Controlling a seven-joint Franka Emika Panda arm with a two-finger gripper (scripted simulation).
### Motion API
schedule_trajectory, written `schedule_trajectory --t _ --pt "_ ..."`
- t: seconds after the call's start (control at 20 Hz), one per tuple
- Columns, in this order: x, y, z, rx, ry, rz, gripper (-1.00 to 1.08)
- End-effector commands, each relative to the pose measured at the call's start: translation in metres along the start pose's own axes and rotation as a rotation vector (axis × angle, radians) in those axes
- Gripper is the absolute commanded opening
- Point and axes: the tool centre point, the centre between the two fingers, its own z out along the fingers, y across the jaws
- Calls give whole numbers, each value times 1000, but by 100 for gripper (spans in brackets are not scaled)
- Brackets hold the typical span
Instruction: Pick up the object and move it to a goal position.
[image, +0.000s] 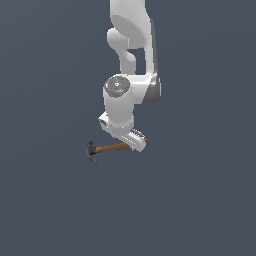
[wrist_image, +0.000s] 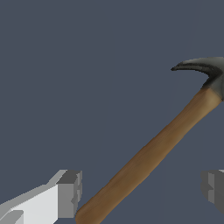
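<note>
The hammer lies with its dark grey head toward the exterior view's left and its brown wooden handle running to the right. My gripper is over the butt end of the handle, pointing down. In the wrist view the handle passes diagonally between my two fingers, with the head at the far end. The gripper is open. One finger is close beside the handle's end and the other finger stands well apart from it. Neither pad touches the handle.
The ground is a plain dark grey-blue surface with no other objects in view. The white arm rises above the gripper toward the top of the exterior view.
</note>
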Motion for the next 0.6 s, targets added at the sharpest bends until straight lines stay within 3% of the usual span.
schedule_trajectory --t 0.0,0.55 --pt "0 3 6 0 -1 81 100" --pt "2 15 29 -3 4 430 100"
